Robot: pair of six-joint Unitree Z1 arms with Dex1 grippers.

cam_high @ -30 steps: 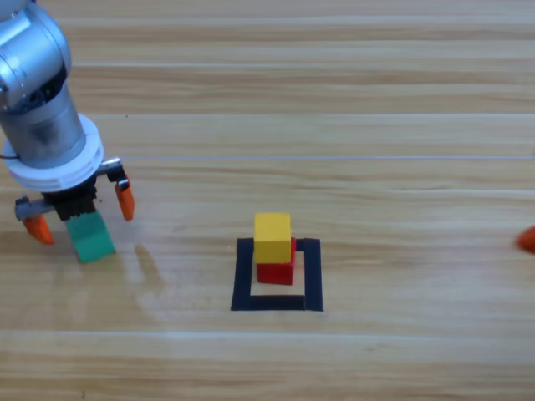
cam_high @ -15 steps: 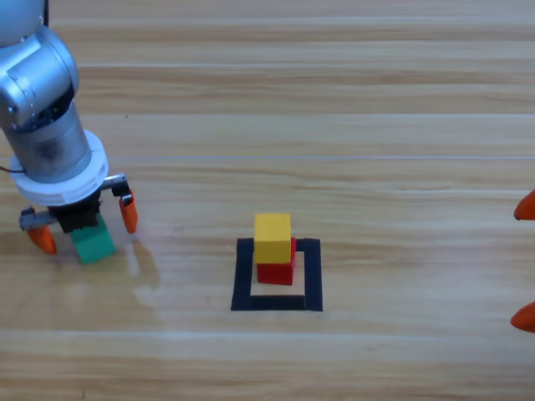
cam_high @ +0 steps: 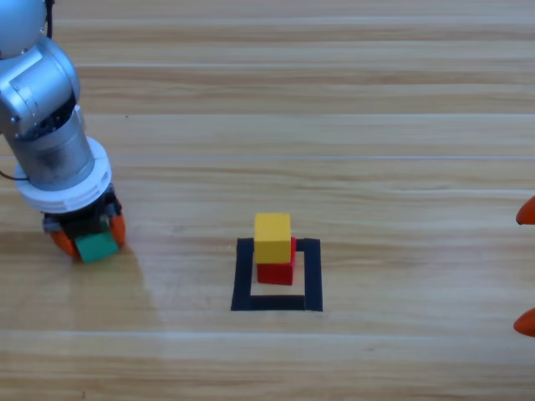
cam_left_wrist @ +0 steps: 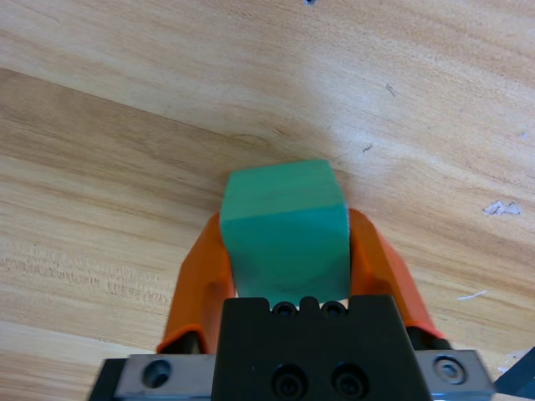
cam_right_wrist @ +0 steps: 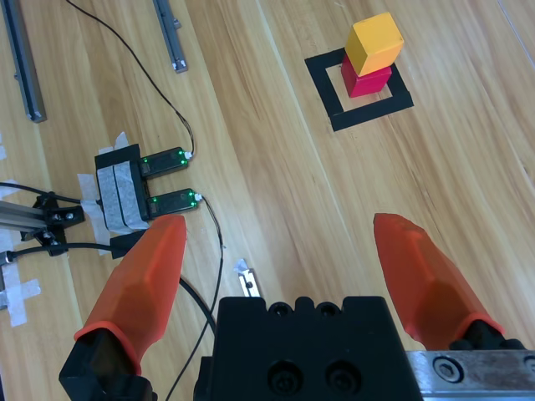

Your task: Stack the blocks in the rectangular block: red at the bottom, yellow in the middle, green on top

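At the table's left side, the left gripper point(cam_high: 87, 238) stands low over the wood with both orange jaws pressed against opposite faces of the green cube point(cam_high: 96, 246), pinching it; the left wrist view shows the cube point(cam_left_wrist: 285, 230) seated squarely between them, a hold that should let it be lifted without tilting. Near the middle, the yellow cube point(cam_high: 272, 237) sits on the red cube point(cam_high: 276, 271) inside the black tape square point(cam_high: 244, 276), toward its rear edge, so the two lower tiers are in place and only the top tier is lacking. At the right edge, the right gripper point(cam_right_wrist: 284, 280) waits with jaws spread and empty, well apart from the stack, presumably to leave the approach free.
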